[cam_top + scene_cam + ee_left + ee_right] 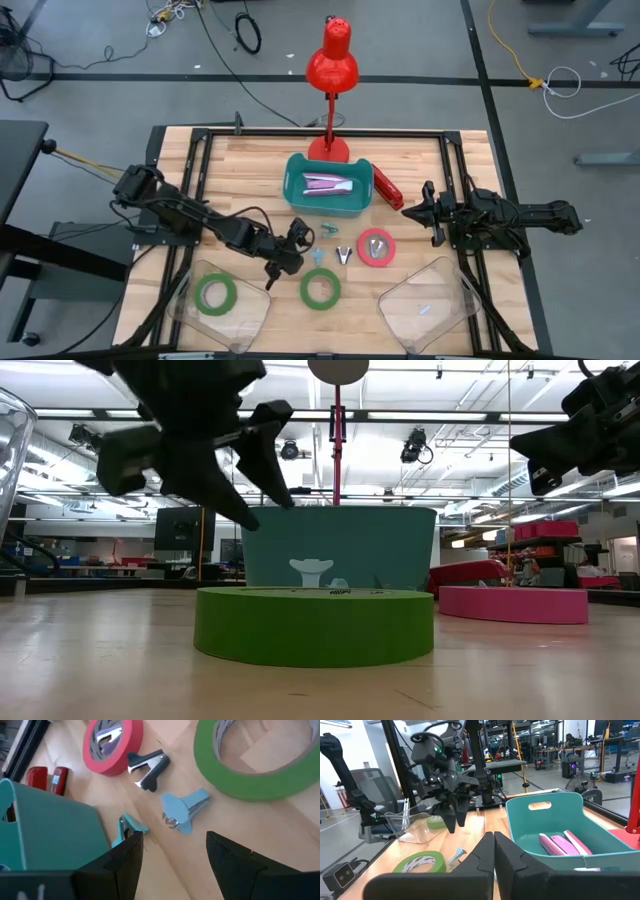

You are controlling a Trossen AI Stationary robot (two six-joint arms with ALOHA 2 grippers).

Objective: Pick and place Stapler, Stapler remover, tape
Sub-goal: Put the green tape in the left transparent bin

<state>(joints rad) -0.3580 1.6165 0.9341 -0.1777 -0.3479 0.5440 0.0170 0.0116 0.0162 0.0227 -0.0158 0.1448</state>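
Left gripper hangs with its jaws apart and empty, above the bare wood between the teal bin and the green roll in the middle; I keep the right gripper parked, jaws together, at the right side near the red stapler. By my reading, little of the job is done. One green roll lies on the left clear tray, which I take as placed; the right clear tray holds no task item. The pink roll, the middle green roll, the stapler beside the bin and the black remover all lie on the table. Two small blue removers lie just to the right of my open fingers, so I judge one of them the likely next pick. The bin holds some pink items, and the red lamp stands behind it, clear of my reach.
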